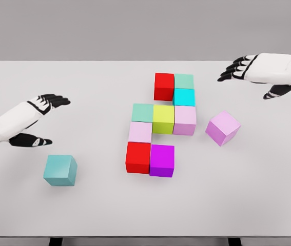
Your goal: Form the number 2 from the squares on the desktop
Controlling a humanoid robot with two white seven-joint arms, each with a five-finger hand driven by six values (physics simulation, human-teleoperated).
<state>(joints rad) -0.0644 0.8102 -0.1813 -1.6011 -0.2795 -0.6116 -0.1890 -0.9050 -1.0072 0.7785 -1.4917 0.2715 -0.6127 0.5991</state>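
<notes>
On the flat white tabletop [268, 195], nine coloured cubes sit packed together near the middle. A glossy red cube [163, 86] touches a pale green cube [184, 81] at the top; a bright cyan cube [184, 97] sits just below the green one. The middle row runs from a mint green cube [142, 113] through a yellow-green cube [163, 119] to a pale pink cube [185, 120]. A light pink cube [139, 132] sits under the mint one, with a second red cube [138, 157] and a magenta cube [162, 160] side by side at the bottom. A lilac cube [222, 127] lies turned, just right of the cluster, apart from it. A teal cube [60, 170] lies well apart at the lower left. The left hand [38, 119] hovers above the teal cube, fingers spread and empty. The right hand [250, 72] hovers at the upper right, fingers extended, holding nothing.
</notes>
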